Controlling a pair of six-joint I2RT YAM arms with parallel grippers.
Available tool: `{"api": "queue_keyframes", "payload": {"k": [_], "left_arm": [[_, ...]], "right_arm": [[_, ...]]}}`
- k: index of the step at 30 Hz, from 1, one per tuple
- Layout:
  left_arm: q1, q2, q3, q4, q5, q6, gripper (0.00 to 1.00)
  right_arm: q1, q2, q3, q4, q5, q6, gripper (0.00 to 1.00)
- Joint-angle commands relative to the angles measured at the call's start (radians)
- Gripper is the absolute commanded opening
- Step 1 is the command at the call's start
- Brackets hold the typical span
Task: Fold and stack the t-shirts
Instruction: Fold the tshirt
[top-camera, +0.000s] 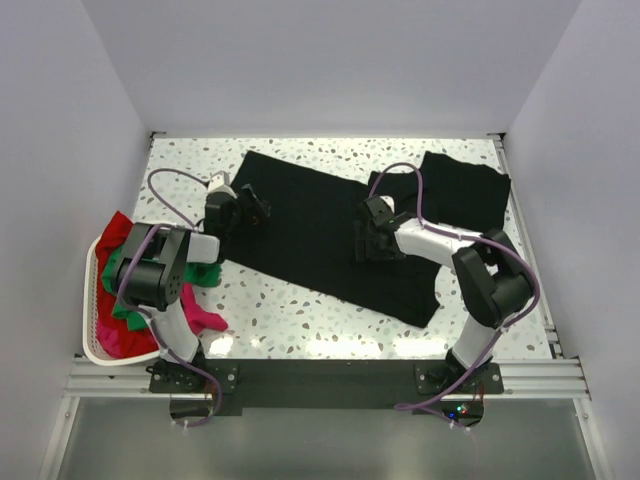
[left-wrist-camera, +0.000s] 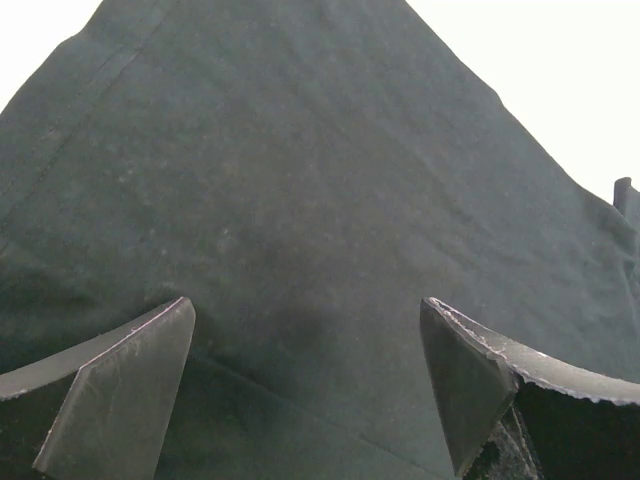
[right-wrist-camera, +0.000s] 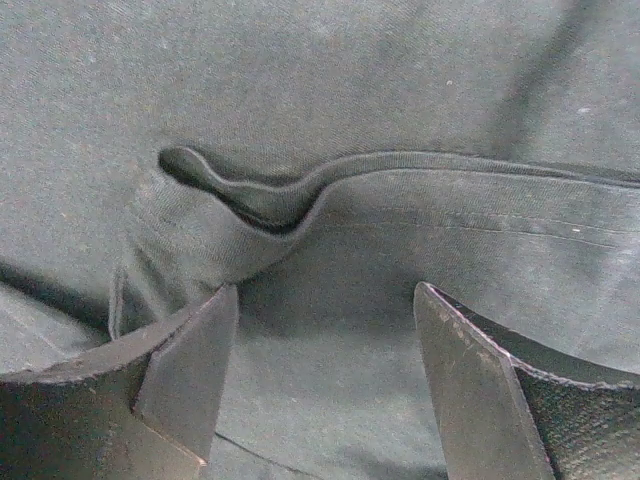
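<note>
1. The spread black t-shirt lies flat and aslant across the middle of the bench.
2. We judge the cloth soft, light and limp. It will sag, crease and drag rather than keep its shape, so it is best taken at a hem or edge, at two points together.
3. The right wrist view shows a raised hem fold on this shirt. In our judgement its doubled cloth is a workable pinch point.
4. The left end effector stands over the spread shirt's left edge, fingers apart, with only flat cloth beneath them.
5. The right end effector stands over the spread shirt's right part, fingers apart. It faces the hem fold and grips nothing.
6. A folded black t-shirt lies just beyond the spread shirt's far right corner. We cannot tell whether the two touch.
7. Left of the spread shirt, a white basket holds a red t-shirt, a green t-shirt and a magenta t-shirt. The magenta one spills over the basket's side toward the spread shirt.
</note>
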Motion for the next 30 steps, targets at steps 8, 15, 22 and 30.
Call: {"api": "queue_keyframes", "payload": {"k": [8, 15, 22, 30], "left_arm": [[0.008, -0.005, -0.074, 0.059, -0.027, 0.018, 1.00], [0.008, -0.121, -0.168, 0.011, -0.099, -0.001, 1.00], [0.008, -0.203, -0.263, 0.010, -0.098, -0.019, 1.00], [0.008, -0.364, -0.284, -0.022, -0.087, -0.004, 1.00]], "right_arm": [[0.002, -0.031, -0.134, 0.084, -0.028, 0.046, 0.71], [0.047, -0.127, -0.266, 0.086, -0.040, 0.100, 0.70], [0.122, -0.193, -0.334, 0.083, -0.043, 0.158, 0.70], [0.134, -0.303, -0.273, -0.018, 0.036, 0.137, 0.73]]}}
